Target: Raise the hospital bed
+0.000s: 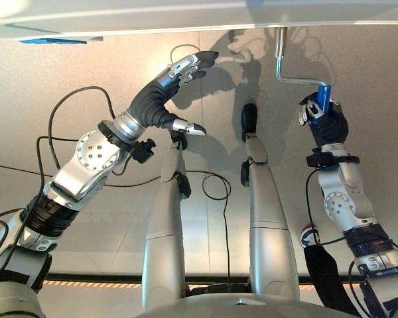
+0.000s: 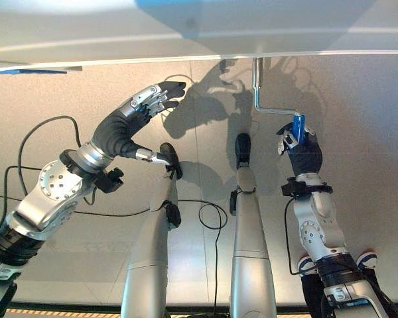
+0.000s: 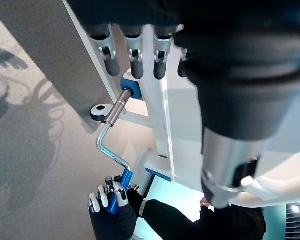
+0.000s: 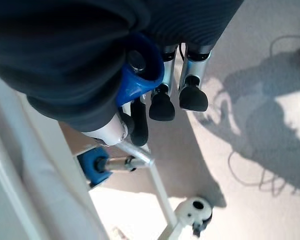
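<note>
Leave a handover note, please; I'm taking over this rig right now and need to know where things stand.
Right hand: shut on the blue crank handle; the silver crank runs up under the bed frame.
Left hand: open, raised off the floor, holding nothing.
Done: grip on the handle.
Left: turn the crank to raise the bed; how far it has risen cannot be told.

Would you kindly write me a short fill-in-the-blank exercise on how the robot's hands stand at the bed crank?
1. The crank's grip is coloured ____.
2. The ____ hand is shut round that grip.
3. The other hand, the left hand, holds ____.
4. The crank's metal rod runs up to the edge of the ____.

Missing words: blue; right; nothing; bed
</note>
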Motion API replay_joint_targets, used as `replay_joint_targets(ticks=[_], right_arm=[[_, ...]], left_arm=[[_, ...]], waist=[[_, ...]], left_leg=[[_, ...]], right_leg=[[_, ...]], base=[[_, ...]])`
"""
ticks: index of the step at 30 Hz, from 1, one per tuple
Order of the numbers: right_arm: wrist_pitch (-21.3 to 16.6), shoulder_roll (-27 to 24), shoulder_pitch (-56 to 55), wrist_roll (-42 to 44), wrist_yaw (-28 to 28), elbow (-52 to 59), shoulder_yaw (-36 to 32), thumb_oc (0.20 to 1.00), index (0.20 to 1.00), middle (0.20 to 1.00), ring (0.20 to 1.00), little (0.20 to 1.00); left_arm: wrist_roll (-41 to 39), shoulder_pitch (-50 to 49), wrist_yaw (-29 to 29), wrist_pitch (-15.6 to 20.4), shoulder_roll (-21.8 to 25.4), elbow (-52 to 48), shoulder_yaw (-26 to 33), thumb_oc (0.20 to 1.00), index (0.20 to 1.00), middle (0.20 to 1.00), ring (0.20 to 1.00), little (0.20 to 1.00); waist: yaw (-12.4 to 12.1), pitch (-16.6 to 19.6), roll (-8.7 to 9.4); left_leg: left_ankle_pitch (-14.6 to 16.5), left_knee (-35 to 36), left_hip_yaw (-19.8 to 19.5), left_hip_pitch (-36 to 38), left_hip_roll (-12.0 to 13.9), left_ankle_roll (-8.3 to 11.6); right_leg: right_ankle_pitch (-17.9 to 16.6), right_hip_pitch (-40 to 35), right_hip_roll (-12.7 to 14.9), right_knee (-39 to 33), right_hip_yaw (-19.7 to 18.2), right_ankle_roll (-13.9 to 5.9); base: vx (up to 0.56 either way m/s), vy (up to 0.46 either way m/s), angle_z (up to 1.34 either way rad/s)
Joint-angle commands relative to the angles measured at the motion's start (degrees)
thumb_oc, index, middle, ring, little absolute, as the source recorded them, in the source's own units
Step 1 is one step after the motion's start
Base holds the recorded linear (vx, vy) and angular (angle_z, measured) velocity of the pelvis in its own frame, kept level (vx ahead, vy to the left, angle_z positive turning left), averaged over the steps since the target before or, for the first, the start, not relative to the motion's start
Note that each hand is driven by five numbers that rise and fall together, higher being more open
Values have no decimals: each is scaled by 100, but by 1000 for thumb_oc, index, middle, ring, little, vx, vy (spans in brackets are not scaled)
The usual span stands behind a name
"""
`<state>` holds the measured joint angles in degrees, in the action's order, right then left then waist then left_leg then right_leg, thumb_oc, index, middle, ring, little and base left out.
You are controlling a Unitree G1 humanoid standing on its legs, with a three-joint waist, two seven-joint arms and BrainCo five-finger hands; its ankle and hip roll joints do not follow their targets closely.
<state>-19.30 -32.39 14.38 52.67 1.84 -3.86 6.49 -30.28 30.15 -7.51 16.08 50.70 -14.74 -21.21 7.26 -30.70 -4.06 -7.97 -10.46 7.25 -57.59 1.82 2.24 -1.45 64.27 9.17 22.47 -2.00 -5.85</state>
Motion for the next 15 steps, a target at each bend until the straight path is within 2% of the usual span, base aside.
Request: replay_joint_targets(ticks=[1,10,15], right_arm=[[-763,-381,280,489,508,1066,-448,200,200,200,200,200],[145,-432,1312,753,1386,1089,1815,200,200,200,200,200],[473,-271,2180,290,1399,368,2913,200,200,200,200,200]], left_arm=[[-259,-165,-180,370,207,-638,222,1000,1000,1000,1000,1000],[-711,12,-350,450,-60,-686,-42,1000,1000,1000,1000,1000],[-805,258,-378,451,-285,-609,-332,1000,1000,1000,1000,1000]], waist=[[182,90,101],[22,90,98],[-84,90,49]], left_leg=[[782,-837,-76,198,-39,69],[705,-846,-75,122,-14,80],[685,-841,-76,123,-15,81]], right_leg=[[-498,-404,-198,-505,193,-388],[-562,-363,-192,-522,198,-370],[-574,-360,-182,-530,212,-363]], base=[[0,0,0],[-1,-3,-1],[-3,-4,-3]])
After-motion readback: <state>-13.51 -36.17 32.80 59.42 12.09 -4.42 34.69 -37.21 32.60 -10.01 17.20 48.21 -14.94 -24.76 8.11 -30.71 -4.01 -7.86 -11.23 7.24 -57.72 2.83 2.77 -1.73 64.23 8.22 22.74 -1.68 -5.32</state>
